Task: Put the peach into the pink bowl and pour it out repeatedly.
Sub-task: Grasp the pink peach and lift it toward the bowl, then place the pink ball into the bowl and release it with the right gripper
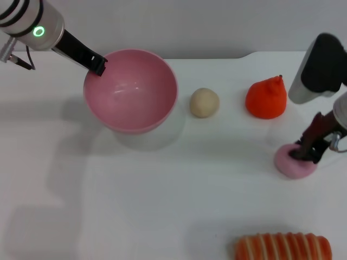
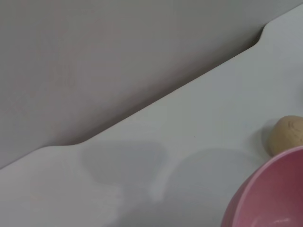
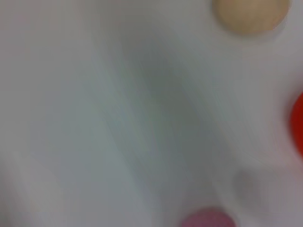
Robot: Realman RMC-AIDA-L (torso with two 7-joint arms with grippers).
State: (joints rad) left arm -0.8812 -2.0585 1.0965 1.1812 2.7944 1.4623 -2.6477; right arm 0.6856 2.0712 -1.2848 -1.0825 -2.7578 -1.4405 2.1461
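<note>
White tabletop (image 1: 162, 206) against a pale grey wall; 4 loose items on it, a bowl held up above it.

Pink bowl (image 1: 133, 89) is held up far-left, tilted with its mouth toward the camera, interior bare. Left gripper (image 1: 97, 65) is pinched on the bowl's far-left rim. Judgement: it holds the bowl steady and tipped as a receiving target, and the same hold would serve for pouring. Left forearm enters from the upper-left corner, angled down and right toward the rim, green indicator ring lit.

Peach (image 1: 294, 161) lies on the table at the right, well apart from the bowl. Right gripper (image 1: 306, 151) is down on top of it, dark fingers straddling the fruit and touching it. Whether they have clamped fully I cannot tell. Right arm reaches in from the right edge, wrist bent steeply downward.

Beige ball (image 1: 204, 102) lies just right of the bowl, the orange-red pointed fruit (image 1: 266, 97) farther right, and a striped orange item (image 1: 283, 248) at the near edge. None of the 3 are touched.

Judgement: pick-up stage. The carry path to the bowl passes over or near the ball and the pointed fruit, so lift height matters.
</note>
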